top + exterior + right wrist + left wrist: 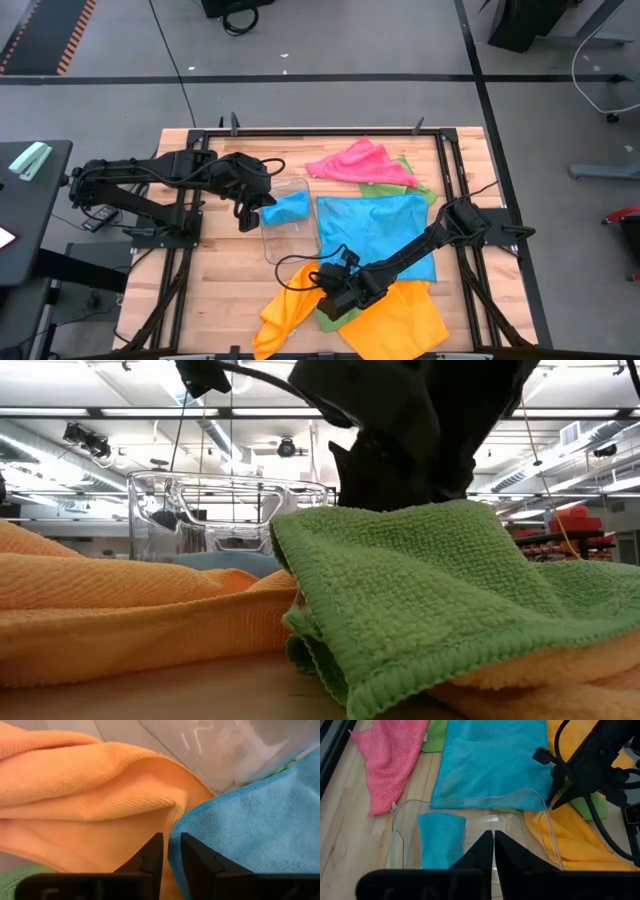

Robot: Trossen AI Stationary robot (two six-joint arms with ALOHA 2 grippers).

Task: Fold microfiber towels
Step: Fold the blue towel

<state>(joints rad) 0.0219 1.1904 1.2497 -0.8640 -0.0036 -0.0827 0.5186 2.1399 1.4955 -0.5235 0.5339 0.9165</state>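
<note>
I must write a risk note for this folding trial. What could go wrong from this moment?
1. The right gripper sits where the orange towel meets the spread blue towel; it may pinch both at once.
2. The clear tray lies close by, so pulled cloth could drag it.
3. The green towel lies bunched on the orange one and may shift with it.

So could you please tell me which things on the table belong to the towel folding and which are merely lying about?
Belonging to the job:
pink towel
spread blue towel
orange towel
green towel
folded blue towel
clear plastic tray

Lying about:
nothing
</note>
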